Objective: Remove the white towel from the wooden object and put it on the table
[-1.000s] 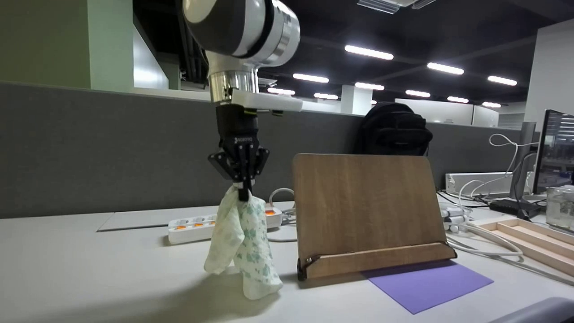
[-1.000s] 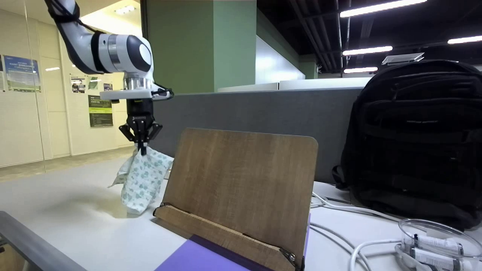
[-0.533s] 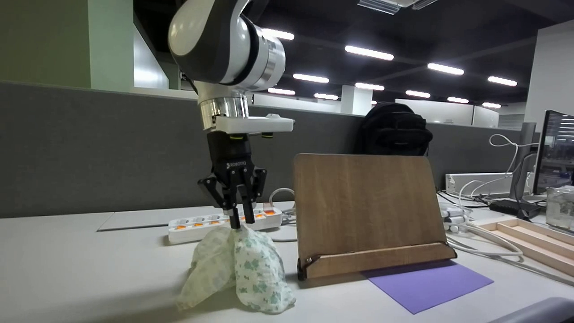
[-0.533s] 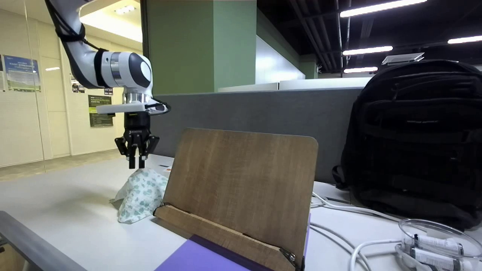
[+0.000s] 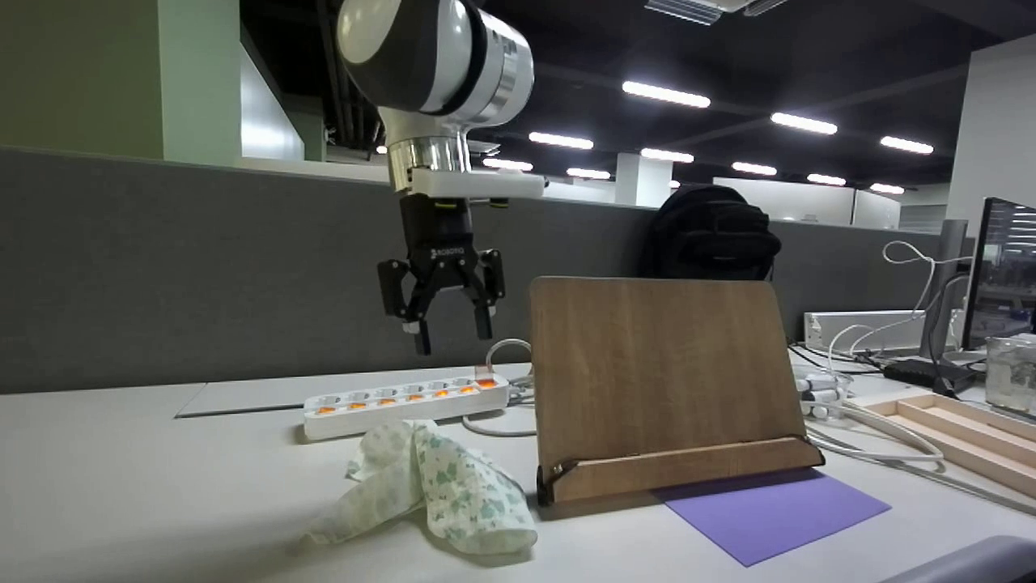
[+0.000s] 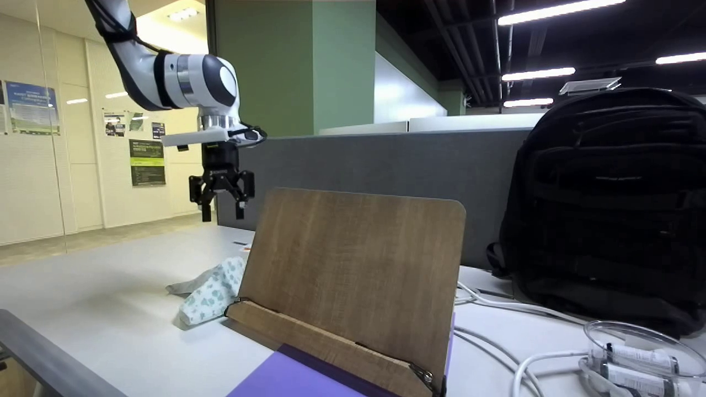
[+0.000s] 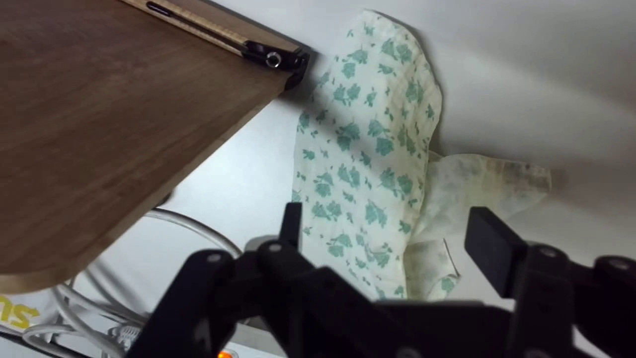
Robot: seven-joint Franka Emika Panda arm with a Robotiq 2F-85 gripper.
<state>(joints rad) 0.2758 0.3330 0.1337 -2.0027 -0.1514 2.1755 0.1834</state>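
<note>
The white towel point(image 5: 473, 498), printed with green leaves, lies crumpled on the white table point(image 5: 162, 486). It rests beside the lower corner of the wooden object point(image 5: 664, 372), a tilted brown stand. In the wrist view the towel point(image 7: 367, 149) passes close to the stand's point(image 7: 124, 114) black hinge; contact there is unclear. High above the cloth, my gripper point(image 5: 453, 336) hangs with its jaws wide apart. Nothing is between the fingers, and the towel point(image 6: 209, 295) shows apart from the gripper point(image 6: 223, 214) in both exterior views.
Behind the towel runs a white power strip point(image 5: 405, 405) with cables. A purple sheet point(image 5: 777, 514) lies under the stand's front. A grey partition point(image 5: 202, 267) closes off the back. Beyond the stand are a black backpack point(image 6: 606, 220) and some white plugs with cables.
One second ago the gripper was shut on the hanging towel. It came down, let go, and has risen with its jaws spread wider. The cloth has slumped flatter onto the table.
</note>
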